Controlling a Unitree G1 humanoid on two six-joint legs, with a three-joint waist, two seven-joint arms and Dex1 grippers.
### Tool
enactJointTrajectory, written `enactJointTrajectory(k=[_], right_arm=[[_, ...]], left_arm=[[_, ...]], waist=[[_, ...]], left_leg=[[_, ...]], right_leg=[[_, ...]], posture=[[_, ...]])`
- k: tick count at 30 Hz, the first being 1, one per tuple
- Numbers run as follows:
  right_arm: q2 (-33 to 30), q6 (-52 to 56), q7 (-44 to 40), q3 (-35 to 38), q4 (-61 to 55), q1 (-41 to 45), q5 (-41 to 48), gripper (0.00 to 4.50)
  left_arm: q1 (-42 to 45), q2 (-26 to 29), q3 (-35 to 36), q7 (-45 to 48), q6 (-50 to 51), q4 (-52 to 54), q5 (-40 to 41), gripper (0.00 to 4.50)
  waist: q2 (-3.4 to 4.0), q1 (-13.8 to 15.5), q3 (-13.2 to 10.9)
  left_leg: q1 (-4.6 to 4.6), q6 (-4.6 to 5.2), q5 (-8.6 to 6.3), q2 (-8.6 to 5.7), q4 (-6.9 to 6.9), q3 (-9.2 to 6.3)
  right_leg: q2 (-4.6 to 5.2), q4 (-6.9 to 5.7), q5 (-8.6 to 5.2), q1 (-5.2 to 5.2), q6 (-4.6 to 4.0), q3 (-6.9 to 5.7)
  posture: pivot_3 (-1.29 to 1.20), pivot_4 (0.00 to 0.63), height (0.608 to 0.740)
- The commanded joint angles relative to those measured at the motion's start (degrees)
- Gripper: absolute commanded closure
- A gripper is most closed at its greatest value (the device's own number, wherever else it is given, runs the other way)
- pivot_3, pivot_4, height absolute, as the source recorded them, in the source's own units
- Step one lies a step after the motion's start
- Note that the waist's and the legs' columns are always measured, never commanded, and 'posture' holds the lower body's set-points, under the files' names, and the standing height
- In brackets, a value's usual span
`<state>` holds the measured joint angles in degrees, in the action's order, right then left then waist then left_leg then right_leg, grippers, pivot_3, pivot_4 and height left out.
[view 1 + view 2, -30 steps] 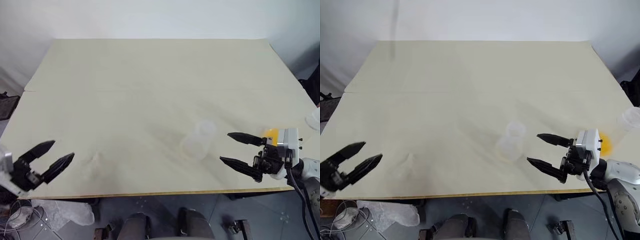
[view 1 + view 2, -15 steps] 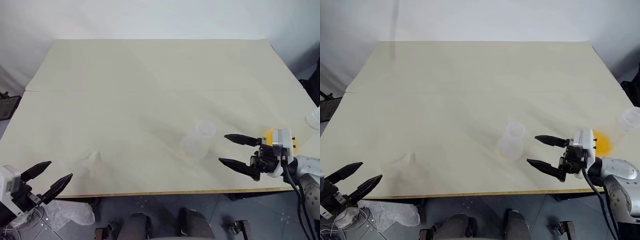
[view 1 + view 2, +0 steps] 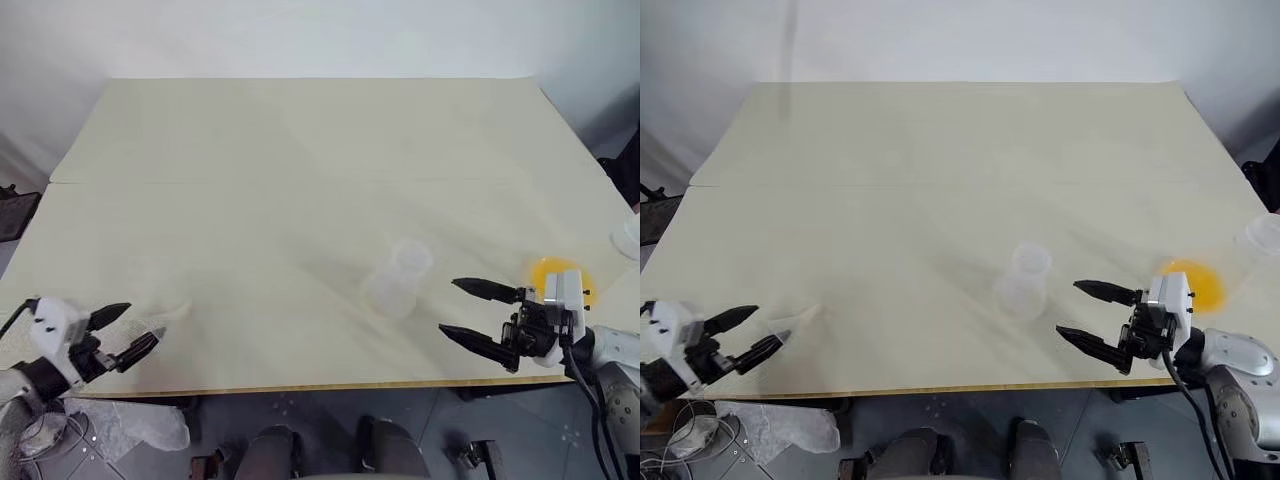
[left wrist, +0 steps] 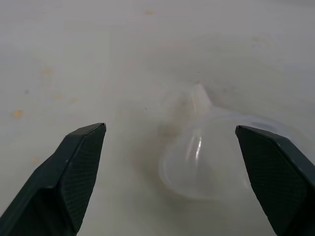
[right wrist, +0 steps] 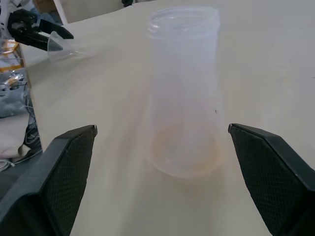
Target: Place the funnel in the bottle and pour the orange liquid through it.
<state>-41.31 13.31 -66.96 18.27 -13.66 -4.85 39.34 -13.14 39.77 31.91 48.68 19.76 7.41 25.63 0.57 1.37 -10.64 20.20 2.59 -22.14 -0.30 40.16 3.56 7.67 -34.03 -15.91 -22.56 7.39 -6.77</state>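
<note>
Funnel: you barely make it out, lower left of the worktop, lying on its side between the wide left gripper.
Bottle: faint, centre, upright.
Orange liquid: partly hidden behind the wide, empty right gripper.

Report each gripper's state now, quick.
Left gripper: open, holding nothing, fingers either side of the funnel on the table.
Right gripper: open, holding nothing, facing the bottle.
</note>
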Motion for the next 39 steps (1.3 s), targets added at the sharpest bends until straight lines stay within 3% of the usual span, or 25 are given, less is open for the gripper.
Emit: enactJointTrajectory(k=[1, 3, 15, 24, 30, 39], right_arm=[[0.3, -1.6, 0.2, 2.0, -2.1, -1.1, 0.3, 0.0], [0.3, -2.0, 0.4, 2.5, -2.3, -1.9, 0.3, 0.0], [0.4, -3.4, 1.0, 3.6, -3.3, -4.1, 0.5, 0.0], [1.3, -3.5, 2.2, 3.0, -3.6, -3.3, 0.0, 0.0], [2.0, -4.2, 3.5, 3.7, -3.7, -3.2, -0.4, 0.0], [3.3, -5.5, 7.7, 6.5, -8.1, -7.6, -1.0, 0.0]], left_arm=[[1.2, 1.4, -1.0, 0.3, -1.8, -1.5, -0.9, 0.2], [2.4, 2.0, -1.7, 0.6, -1.5, -2.8, -0.9, 0.59], [3.7, 4.7, -2.7, 3.7, -0.7, -3.7, 0.1, 4.46], [9.8, 6.3, -4.1, 6.1, 1.1, -2.5, 2.5, 4.46], [25.4, 7.5, -11.3, 10.1, 7.9, 0.1, 8.4, 4.46], [48.2, 6.6, -25.7, 22.0, 10.8, -7.0, 8.4, 4.46]], waist=[[0.0, -0.1, 0.0], [0.0, -0.2, 0.0], [0.0, 0.0, 0.0], [0.0, 0.1, 0.0], [0.0, 0.1, 0.0], [0.04, 0.0, 0.0]], left_leg=[[0.0, 0.0, 0.0, 0.0, 0.0, 0.0], [-0.01, -0.01, -0.01, 0.0, -0.02, 0.01], [-0.03, -0.03, -0.02, 0.02, -0.02, 0.05], [-0.02, -0.03, -0.01, 0.02, -0.01, 0.04], [-0.02, 0.02, 0.02, -0.06, 0.06, 0.01], [-0.04, -0.02, 0.02, -0.01, 0.03, 0.2]], right_leg=[[-0.01, 0.0, 0.0, 0.0, 0.0, -0.01], [-0.01, 0.0, 0.01, -0.01, 0.01, -0.01], [-0.03, -0.01, 0.01, -0.01, 0.01, -0.09], [-0.03, -0.04, 0.01, -0.01, 0.01, -0.1], [-0.02, -0.12, 0.03, 0.01, 0.06, -0.29], [-0.2, -0.16, 0.04, -0.04, 0.07, -0.5]], posture=[[0.0, 0.15, 0.74], [0.0, 0.15, 0.74], [0.0, 0.15, 0.74], [0.0, 0.15, 0.74], [0.0, 0.15, 0.74], [0.0, 0.15, 0.74]])
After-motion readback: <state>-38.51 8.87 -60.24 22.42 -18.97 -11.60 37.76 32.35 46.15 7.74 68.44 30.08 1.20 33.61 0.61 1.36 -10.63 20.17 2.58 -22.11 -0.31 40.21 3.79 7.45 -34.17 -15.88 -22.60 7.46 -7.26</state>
